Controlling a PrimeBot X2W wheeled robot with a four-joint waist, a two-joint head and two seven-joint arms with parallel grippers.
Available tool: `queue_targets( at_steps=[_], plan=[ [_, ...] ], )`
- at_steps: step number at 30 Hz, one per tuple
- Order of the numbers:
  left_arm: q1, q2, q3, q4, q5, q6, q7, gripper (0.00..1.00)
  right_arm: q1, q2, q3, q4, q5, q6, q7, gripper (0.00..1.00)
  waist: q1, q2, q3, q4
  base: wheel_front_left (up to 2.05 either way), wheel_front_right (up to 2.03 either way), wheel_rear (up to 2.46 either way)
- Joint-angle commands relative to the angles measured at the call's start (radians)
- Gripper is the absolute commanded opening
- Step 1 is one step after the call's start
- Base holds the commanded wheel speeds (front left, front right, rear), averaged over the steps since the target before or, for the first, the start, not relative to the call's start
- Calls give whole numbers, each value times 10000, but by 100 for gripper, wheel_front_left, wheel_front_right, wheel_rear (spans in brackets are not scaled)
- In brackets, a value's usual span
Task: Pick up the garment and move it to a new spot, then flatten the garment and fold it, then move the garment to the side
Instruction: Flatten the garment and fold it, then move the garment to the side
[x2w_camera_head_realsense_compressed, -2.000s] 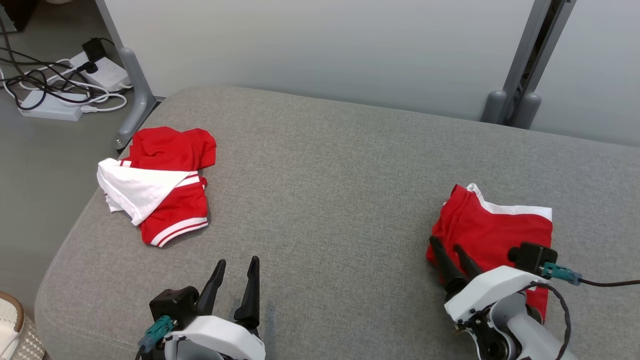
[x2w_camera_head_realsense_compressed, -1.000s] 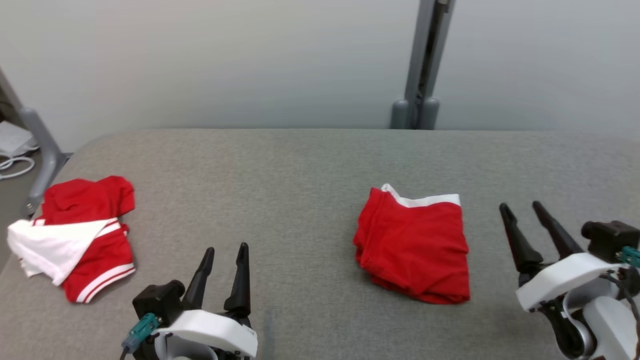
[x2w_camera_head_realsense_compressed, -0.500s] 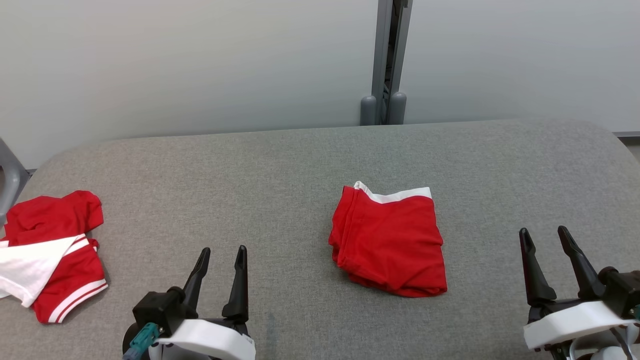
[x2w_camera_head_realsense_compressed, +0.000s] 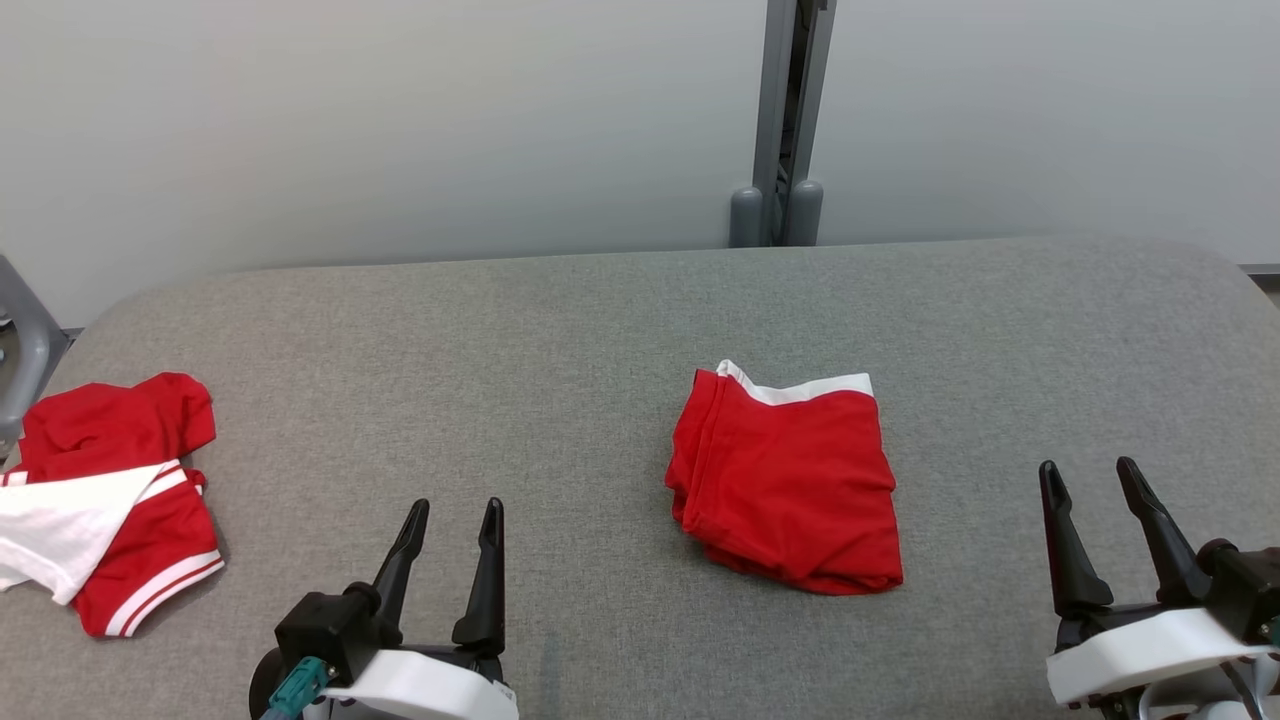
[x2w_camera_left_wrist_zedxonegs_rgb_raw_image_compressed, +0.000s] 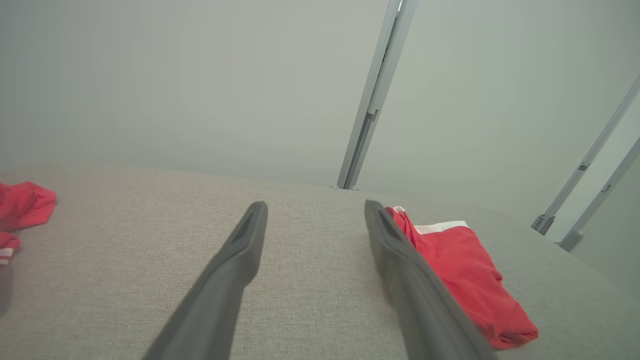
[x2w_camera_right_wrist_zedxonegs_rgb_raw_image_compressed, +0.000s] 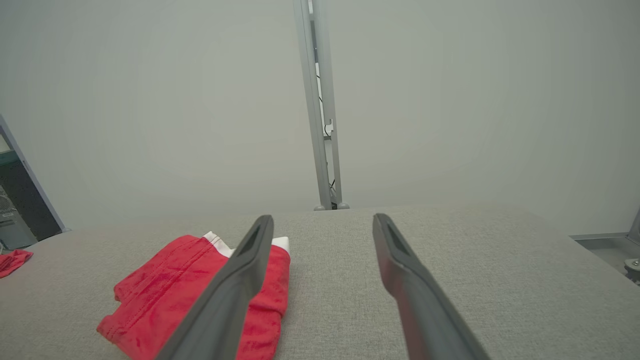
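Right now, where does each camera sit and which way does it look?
Head view: on the head, facing down at the grey fabric cushion; left gripper and right gripper show.
Left wrist view: left wrist, facing along its dark fingers towards the wall.
Right wrist view: right wrist, along its fingers.
All share the folded red garment with white band.

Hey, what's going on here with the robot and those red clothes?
Nothing is being handled right now. The left pincer and right pincer are both open and empty, near the front edge of the grey cushioned surface. A folded red garment lies flat between them, touched by neither. A crumpled red and white garment sits at the far left of the surface.
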Motion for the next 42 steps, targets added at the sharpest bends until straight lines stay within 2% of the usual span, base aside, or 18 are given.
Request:
queue_targets(
  at_steps=[1, 19, 24, 30, 33, 35, 40, 42],
  plan=[
    [-11, 42, 10, -47, 57, -28, -13, 100, 111, -12, -36, -36, -41, -3, 12, 100, 0, -1, -5, 24, 0, 0, 0],
    [29, 42, -174, 8, 76, -29, -13, 100, 193, 0, -15, -5, 58, -3, 131, 100, 0, -1, -3, 176, 0, 0, 0],
    [-13, 41, -220, 60, 100, -53, -13, 100, 81, 12, 142, 183, 389, -3, 386, 100, 0, -1, 93, 257, 0, 0, 0],
    [-238, 41, -294, 85, 166, -128, -13, 100, -363, -172, 743, 693, 1699, -3, 1470, 100, 0, -1, 467, 411, 0, 0, 0],
    [-474, 39, -365, 89, 148, -167, -13, 100, -958, -617, 1103, 1058, 2611, -3, 2438, 100, 0, -1, 962, 631, 0, 0, 0],
    [-629, 41, -412, 88, 125, -193, -13, 100, -1249, -633, 1234, 1200, 3086, -3, 2846, 100, 0, -1, 1228, 748, 0, 0, 0],
    [-939, 38, -573, 106, 28, -224, -15, 100, -1984, -654, 1094, 1689, 4582, -3, 3836, 100, 0, -1, 1797, 1060, 0, 0, 0],
    [-1126, 42, -694, 214, 8, -198, -15, 100, -2547, -640, 863, 2219, 5632, -3, 4644, 100, 0, -1, 2098, 1272, 0, 0, 0]
  ],
)
